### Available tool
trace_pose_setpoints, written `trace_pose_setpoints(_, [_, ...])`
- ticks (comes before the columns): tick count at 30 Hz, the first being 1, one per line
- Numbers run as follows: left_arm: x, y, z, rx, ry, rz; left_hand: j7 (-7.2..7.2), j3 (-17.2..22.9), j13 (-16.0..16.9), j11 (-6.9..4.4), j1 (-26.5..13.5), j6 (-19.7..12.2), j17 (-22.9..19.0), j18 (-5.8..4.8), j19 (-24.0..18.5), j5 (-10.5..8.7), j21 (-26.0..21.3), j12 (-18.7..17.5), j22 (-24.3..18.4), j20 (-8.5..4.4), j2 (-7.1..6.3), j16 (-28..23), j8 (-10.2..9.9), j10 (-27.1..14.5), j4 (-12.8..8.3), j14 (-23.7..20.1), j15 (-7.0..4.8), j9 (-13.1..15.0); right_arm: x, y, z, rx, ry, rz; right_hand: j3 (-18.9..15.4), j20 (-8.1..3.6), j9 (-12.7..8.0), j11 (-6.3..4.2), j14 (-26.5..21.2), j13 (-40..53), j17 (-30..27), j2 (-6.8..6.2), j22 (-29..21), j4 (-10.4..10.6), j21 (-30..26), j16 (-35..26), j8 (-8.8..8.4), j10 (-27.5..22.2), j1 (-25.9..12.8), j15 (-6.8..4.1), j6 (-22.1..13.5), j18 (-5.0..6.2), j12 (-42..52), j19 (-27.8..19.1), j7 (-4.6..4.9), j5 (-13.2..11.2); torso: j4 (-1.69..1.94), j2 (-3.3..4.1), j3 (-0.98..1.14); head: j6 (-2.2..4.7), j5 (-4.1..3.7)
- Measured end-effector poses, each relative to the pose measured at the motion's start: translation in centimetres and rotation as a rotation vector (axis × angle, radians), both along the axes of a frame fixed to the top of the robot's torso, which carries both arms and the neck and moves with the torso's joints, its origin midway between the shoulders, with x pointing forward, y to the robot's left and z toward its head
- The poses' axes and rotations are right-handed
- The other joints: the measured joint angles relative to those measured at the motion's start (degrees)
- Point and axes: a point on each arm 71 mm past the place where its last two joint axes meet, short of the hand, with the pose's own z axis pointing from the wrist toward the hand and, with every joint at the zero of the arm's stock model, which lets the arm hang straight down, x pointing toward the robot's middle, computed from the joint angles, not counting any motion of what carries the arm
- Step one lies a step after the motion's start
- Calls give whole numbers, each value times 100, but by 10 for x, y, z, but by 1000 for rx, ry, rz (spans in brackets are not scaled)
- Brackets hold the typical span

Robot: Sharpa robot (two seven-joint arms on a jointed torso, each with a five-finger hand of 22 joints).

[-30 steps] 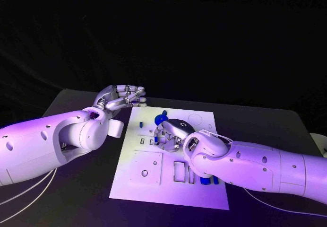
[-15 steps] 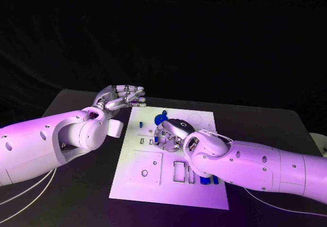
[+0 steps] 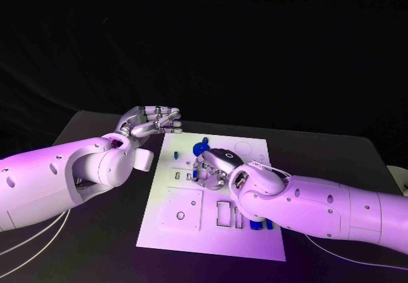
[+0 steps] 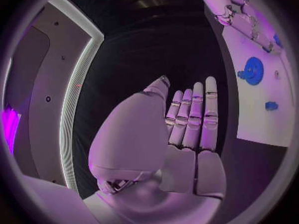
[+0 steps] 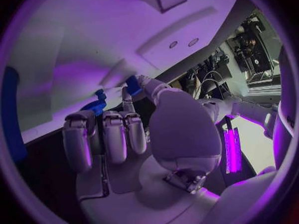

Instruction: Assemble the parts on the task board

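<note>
**Right hand down on the task board, left hand idle past its far corner**

Right hand (image 3: 214, 167) lowered onto the white task board (image 3: 255, 239) near its middle, fingers curled down toward the surface. In the right wrist view, a small blue part (image 5: 94, 107) sitting right at the fingertips (image 5: 77, 120), with a second blue part (image 5: 132, 84) just beyond the thumb; cannot tell whether either is actually pinched or only touched.

Left hand (image 3: 151, 121) raised off the board's far left corner, fingers (image 4: 194, 115) straight and side by side in the left wrist view, thumb alongside, nothing held between them.

Blue gear (image 3: 201, 147) flat on the board just beyond the right hand's fingers, toward the far edge; same gear (image 4: 253, 70) off to the side of the left hand's fingertips in the left wrist view, with a small blue peg (image 4: 271, 105) near it. More blue parts (image 3: 257, 224) lying on the board beside the empty slots behind the right wrist, partly hidden by the forearm. Board on the black table (image 3: 102, 236).
</note>
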Motion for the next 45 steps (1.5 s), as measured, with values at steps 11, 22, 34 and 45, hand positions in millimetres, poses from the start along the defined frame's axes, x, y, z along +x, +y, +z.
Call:
trace_pose_setpoints(11, [0,0,0,1,1,1,0,0,0,0,0,0,-1,0,0,0,0,0,0,0,0,0,0,0,0,0,0,0,-1,0,-2,-6,6,0,-135,67,-94,103,9,0,0,-141,-1,165,0,0,-150,-17,-141,94,-223,0,0,-19,111,-148,-3,0,1,-3,3])
trace_pose_setpoints(22, [0,1,0,1,1,2,0,0,0,0,0,0,-1,0,0,0,0,0,-1,0,0,0,0,0,0,0,0,0,-2,-1,-2,2,-3,-3,-659,126,-161,159,9,0,0,-171,-2,443,0,0,-281,-3,-171,135,-405,0,-77,0,167,-279,-2,1,1,6,-1])
trace_pose_setpoints(34, [4,5,-2,54,2,-6,-84,-55,50,-138,-410,195,233,0,181,0,230,115,91,-98,-80,190,65,532,88,451,-169,36,-13,-21,21,85,-77,-5,-1646,167,-274,228,-11,-1,-1,-37,-3,948,-33,0,-387,-14,420,196,-573,0,-105,0,236,-267,-19,-21,13,65,18])
trace_pose_setpoints(45, [11,3,-14,316,46,-109,-340,-102,549,-491,-1380,310,2442,-2,1135,27,2089,730,1151,-625,95,3095,305,1413,73,1734,-665,303,-8,-81,71,198,-130,14,-1580,187,-291,228,10,-1,-1,153,-4,930,-424,-22,-342,-14,713,217,-457,0,-215,-21,203,-22,-82,-129,47,96,41])
